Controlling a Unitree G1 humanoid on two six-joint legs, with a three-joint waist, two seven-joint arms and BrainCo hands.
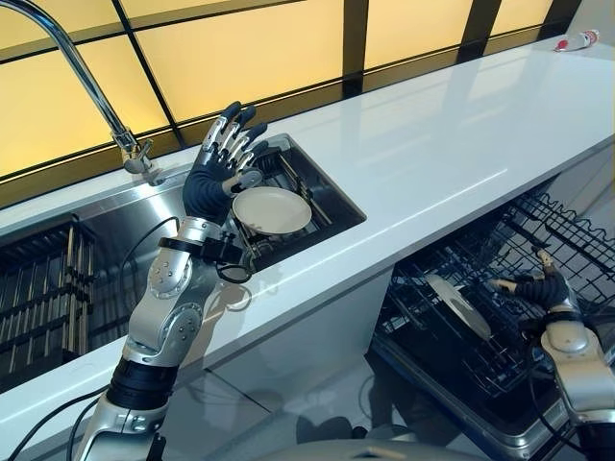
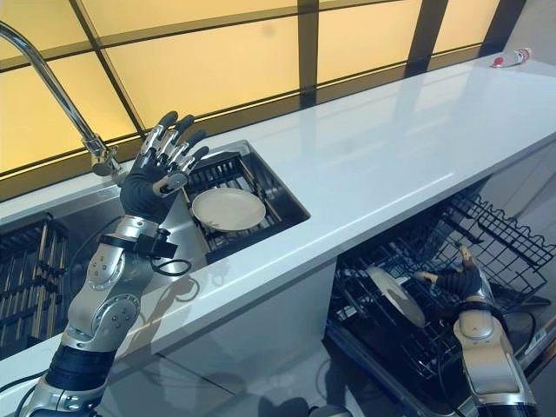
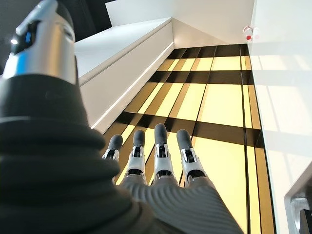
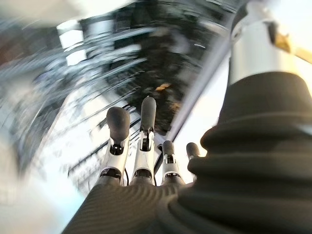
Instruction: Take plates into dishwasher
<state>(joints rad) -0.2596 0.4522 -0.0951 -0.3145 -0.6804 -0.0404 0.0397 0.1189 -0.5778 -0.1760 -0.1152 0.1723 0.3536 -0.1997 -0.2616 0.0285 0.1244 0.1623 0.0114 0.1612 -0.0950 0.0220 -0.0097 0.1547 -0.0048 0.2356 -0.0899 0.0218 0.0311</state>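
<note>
So there's one round cream-white plate (image 1: 272,209) lying flat on the dark wire grid inside the stainless steel sink (image 1: 115,226), and a second round white plate (image 1: 459,305) already standing on edge, tilted, among the tines of the black wire dishwasher rack (image 1: 538,288), pulled out below the bench edge. The left robot hand (image 1: 219,163) is raised above the sink, right beside the sink plate on its far-left side, fingers straight and spread, holding nothing; its wrist view just shows straight fingers against the yellow backlit panels (image 1: 250,58). The right robot hand (image 1: 538,288) is down in the rack, just to the right of the standing plate and not touching it as far as I can see; fingers look loosely extended, nothing gripped. The long glossy white bench (image 1: 452,144) runs off to the right, with a small red-and-white thing (image 1: 577,41) at its far end, too small to make out. A curved chrome tap (image 1: 82,77) arches over the sink's back edge.
</note>
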